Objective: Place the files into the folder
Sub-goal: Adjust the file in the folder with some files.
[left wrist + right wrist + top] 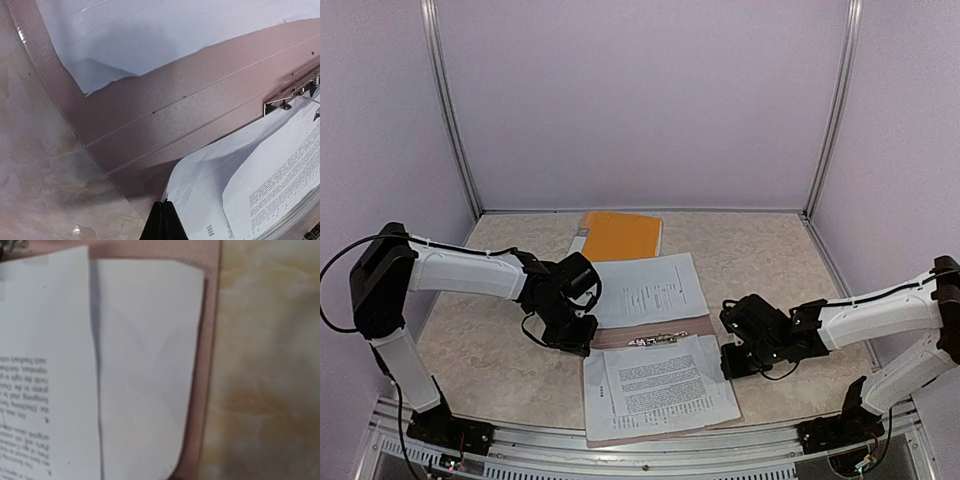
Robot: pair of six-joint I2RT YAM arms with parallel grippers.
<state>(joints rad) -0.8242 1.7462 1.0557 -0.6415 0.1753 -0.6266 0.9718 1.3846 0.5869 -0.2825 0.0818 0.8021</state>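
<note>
Currently the files (660,385) lie flat on both halves of the open folder (700,322) on the table (770,260). Both closed, the left pincer (578,338) and right pincer (730,362) hold the lower papers by their opposite side edges.

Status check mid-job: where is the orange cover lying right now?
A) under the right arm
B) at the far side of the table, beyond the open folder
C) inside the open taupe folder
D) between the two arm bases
B: the orange cover lies flat near the back wall, beyond the open taupe folder.
</note>
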